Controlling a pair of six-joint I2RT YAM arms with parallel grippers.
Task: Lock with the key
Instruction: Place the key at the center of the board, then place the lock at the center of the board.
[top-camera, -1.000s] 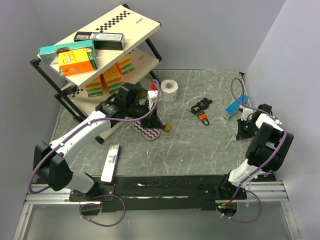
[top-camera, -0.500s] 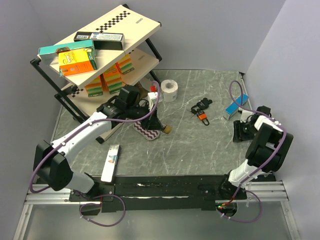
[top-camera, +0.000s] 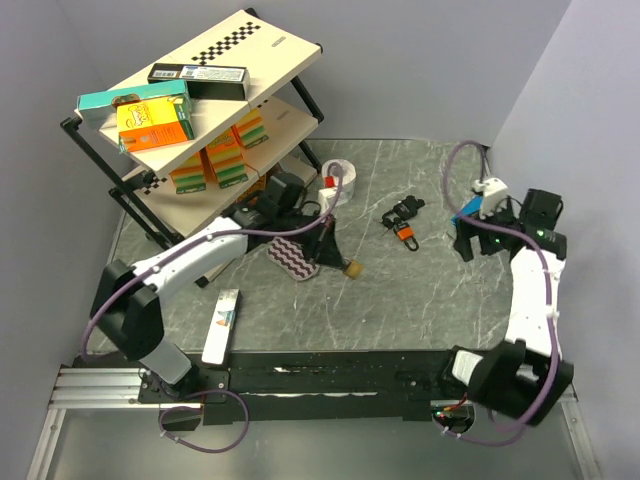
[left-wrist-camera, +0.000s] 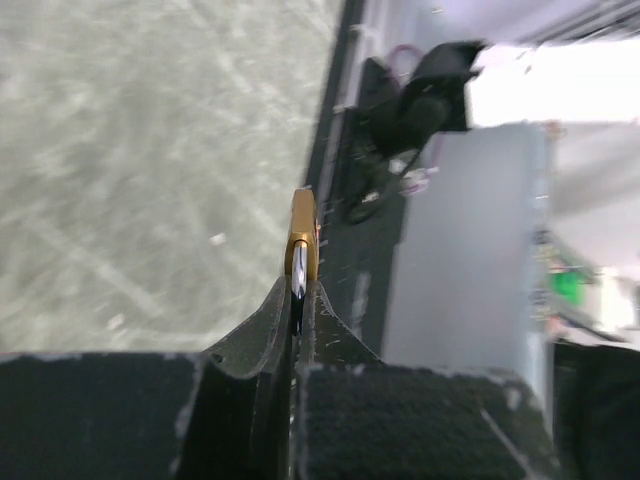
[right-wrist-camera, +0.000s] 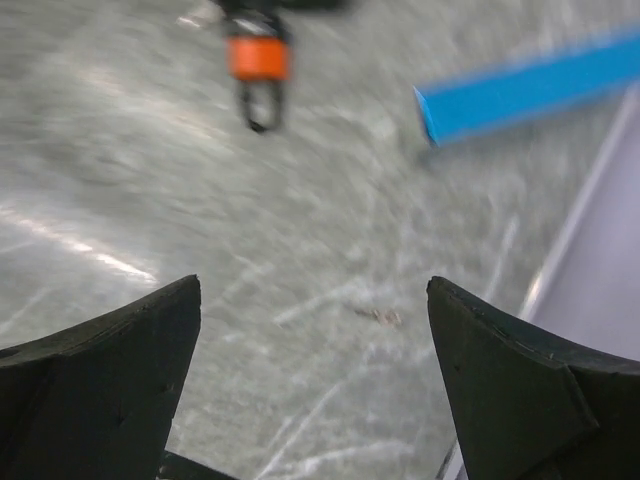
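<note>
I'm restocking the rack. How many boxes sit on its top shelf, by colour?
black box: 1
teal box: 1
orange box: 1
Total: 3

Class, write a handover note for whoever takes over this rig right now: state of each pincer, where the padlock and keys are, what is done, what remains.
Left pincer: shut on the brass padlock.
Right pincer: open, empty, over the table near the blue box.
Key bunch: lying on the table between the two arms, not gripped.
Done: padlock gripped.
Left: right pincer probably takes the padlock from the left one, which then lets go.
</note>
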